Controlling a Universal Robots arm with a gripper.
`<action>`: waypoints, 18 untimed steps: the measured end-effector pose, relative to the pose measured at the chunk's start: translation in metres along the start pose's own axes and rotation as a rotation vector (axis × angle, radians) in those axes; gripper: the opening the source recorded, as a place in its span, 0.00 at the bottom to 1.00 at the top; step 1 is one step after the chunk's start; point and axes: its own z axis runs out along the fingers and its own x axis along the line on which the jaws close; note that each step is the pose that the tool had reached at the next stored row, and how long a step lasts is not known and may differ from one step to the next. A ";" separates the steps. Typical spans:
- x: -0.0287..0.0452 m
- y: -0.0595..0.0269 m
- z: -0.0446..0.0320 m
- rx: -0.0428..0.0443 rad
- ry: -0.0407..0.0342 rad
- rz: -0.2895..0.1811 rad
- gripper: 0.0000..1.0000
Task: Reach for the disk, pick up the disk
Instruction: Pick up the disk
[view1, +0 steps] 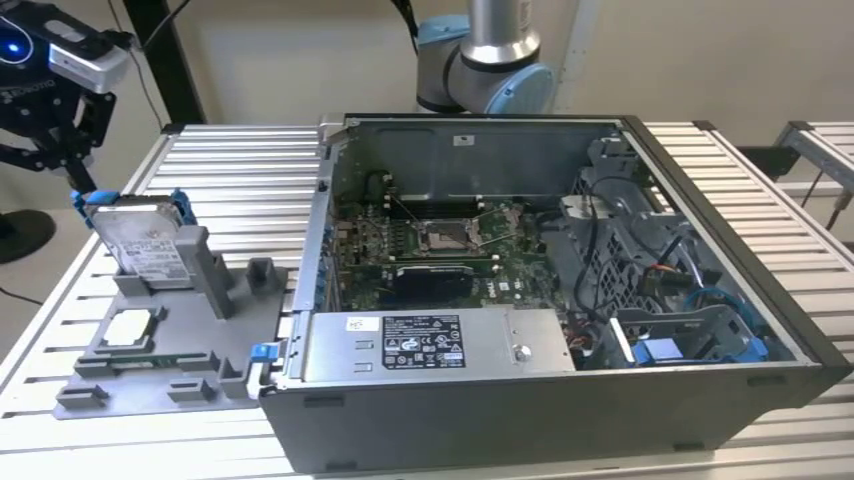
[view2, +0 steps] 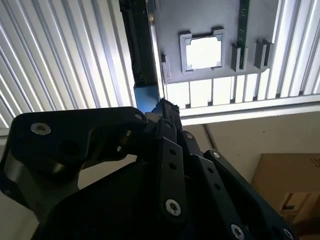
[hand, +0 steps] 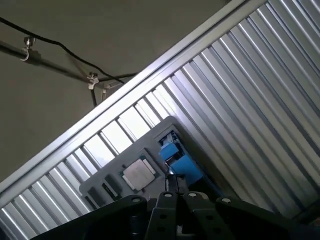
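Observation:
The disk (view1: 144, 245), a silver drive with a white label and blue rails, stands tilted in a grey holder (view1: 200, 345) at the exterior view's left. My black gripper (view1: 88, 190) comes down from the upper left, and its tips meet on the blue rail at the disk's top corner. In the first wrist view the blue rail (hand: 177, 156) lies right at the gripper (hand: 170, 181). In the second wrist view a blue edge (view2: 147, 98) touches the gripper (view2: 165, 107). The disk rests in the holder's slot.
A small white square chip (view1: 131, 328) lies in the holder in front of the disk. An open computer case (view1: 561, 410) with a silver stickered box (view1: 427, 345) stands at the exterior view's right. All of it rests on a slatted metal table (view1: 240, 170).

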 end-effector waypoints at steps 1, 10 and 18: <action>0.0000 0.0000 0.0000 0.0005 0.0003 -0.019 0.00; 0.0000 0.0000 0.0000 0.0039 0.0029 -0.183 0.00; 0.0000 0.0000 0.0000 0.0047 0.0068 -0.328 0.00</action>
